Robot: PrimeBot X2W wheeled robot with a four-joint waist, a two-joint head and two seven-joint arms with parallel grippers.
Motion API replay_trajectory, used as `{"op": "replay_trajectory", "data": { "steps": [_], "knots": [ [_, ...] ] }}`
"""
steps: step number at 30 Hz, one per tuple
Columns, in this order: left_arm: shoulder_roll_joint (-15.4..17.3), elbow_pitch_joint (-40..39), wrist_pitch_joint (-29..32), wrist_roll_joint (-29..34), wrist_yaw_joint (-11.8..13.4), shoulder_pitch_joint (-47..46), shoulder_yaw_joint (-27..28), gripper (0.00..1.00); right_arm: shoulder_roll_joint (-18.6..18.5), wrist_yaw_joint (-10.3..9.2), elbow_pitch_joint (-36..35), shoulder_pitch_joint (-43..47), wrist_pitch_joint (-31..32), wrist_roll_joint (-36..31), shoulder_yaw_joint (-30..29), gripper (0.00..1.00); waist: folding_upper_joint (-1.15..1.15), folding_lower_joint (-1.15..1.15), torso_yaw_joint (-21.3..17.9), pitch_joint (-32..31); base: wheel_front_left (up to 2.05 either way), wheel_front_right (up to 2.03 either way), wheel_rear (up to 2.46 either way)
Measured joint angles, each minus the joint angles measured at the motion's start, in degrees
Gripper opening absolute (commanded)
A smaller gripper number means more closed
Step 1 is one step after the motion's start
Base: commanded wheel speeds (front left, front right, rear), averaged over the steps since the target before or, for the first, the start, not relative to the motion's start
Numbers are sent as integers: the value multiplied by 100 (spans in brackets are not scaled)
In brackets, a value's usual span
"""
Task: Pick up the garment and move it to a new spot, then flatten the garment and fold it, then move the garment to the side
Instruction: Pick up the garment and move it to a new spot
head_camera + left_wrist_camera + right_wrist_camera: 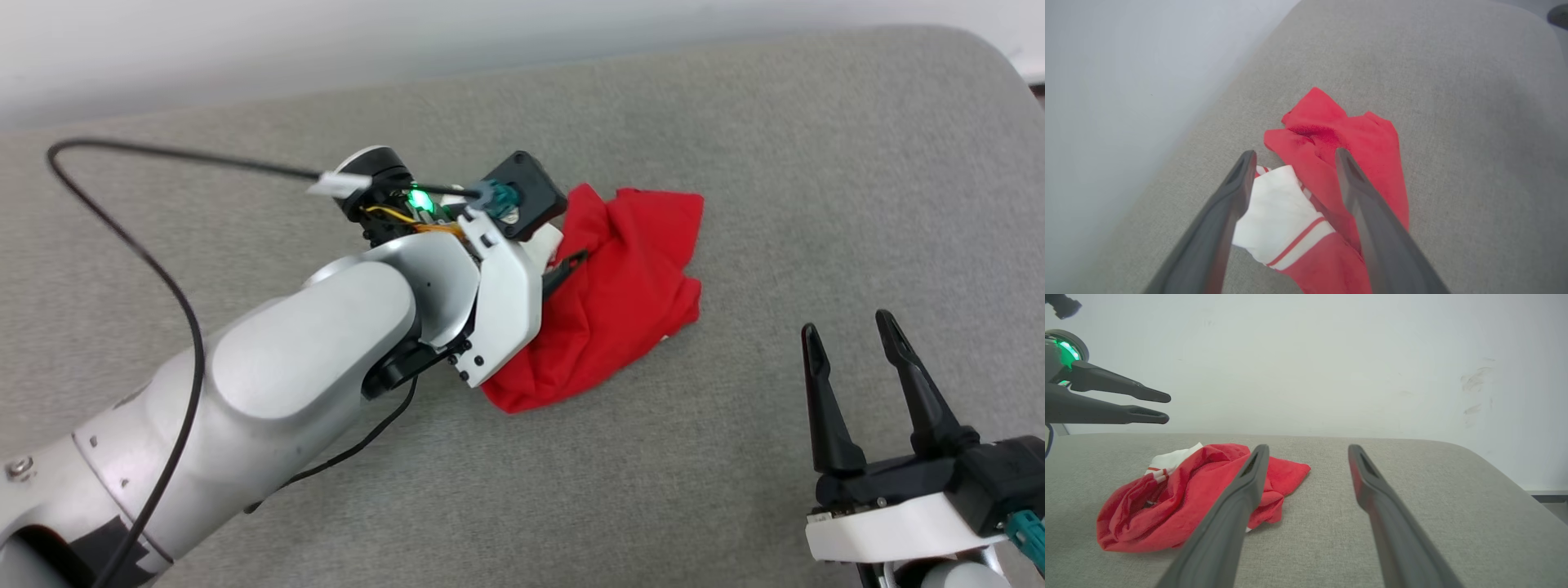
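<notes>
Grey cushion (pixel 735 474) under crumpled garment (pixel 620 286)

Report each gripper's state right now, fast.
Left gripper: open, holding nothing, raised above the garment.
Right gripper: open, empty, apart from the garment.

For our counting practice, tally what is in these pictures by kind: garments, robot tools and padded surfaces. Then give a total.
Garments: 1, the crumpled red garment
Tools: 2, the left tool and the right tool, both open
Padded surfaces: 1, the grey padded surface
Total: 4
</notes>
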Motion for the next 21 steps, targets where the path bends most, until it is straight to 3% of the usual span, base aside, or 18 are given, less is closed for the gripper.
{"op": "replay_trajectory", "data": {
  "steps": [4, 13, 21],
  "knots": [
    [62, -79, -922, 236, 501, 316, 245, 100, 0, 0, 21, 143, 0, -51, -68, 100, 0, 0, 184, -256, 0, 0, 0],
    [244, -90, -2906, 450, 1954, 1504, 921, 100, 0, 0, 29, 308, 0, -104, -231, 100, 0, 0, 536, -571, 0, 0, 0],
    [289, -539, -3247, 744, 2980, 2698, 2002, 100, 0, 0, 55, 396, 0, -186, -316, 100, 0, 0, 701, -717, 0, 0, 0]
  ]
}}
